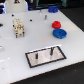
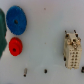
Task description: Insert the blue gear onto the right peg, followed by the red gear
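Observation:
The blue gear (image 1: pixel 60 33) lies flat on the white table toward the exterior view's right. The smaller red gear (image 1: pixel 56 24) lies just behind it, close to it but apart. The white plate with a black border (image 1: pixel 42 62) sits nearer the front, with two thin dark pins on it. The right peg (image 1: pixel 51 50) stands bare, as does the other pin (image 1: pixel 36 57). The wrist view looks straight down on the blue gear (image 2: pixel 16 20) and the red gear (image 2: pixel 15 46); the plate is outside it. A gripper finger shows in the wrist view, none in the exterior view.
A beige multi-pin connector block (image 1: pixel 19 27) stands at the back left in the exterior view and also shows in the wrist view (image 2: pixel 73 50). Small dark bits (image 2: pixel 25 71) lie scattered on the table. The green shape beside the blue gear in the wrist view is a gripper finger.

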Available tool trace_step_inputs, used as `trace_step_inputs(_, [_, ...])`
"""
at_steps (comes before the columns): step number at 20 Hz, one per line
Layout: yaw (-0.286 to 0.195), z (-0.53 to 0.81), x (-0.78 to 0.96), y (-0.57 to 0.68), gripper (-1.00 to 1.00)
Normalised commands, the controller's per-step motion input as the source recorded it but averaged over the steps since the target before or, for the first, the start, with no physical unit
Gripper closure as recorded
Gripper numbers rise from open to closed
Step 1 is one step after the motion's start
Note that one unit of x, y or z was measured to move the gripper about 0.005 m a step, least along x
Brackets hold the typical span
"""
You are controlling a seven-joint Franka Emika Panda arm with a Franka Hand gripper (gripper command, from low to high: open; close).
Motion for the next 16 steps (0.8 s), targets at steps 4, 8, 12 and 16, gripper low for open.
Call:
trace_step_inputs(4, [0.0,-0.01,-0.44,0.69,-1.0])
trace_step_inputs(8, [0.0,-0.05,-0.41,0.68,-1.0])
trace_step_inputs(12, [0.0,-0.28,-0.17,0.66,-1.0])
trace_step_inputs(16, [0.0,-0.43,-0.09,0.49,-1.0])
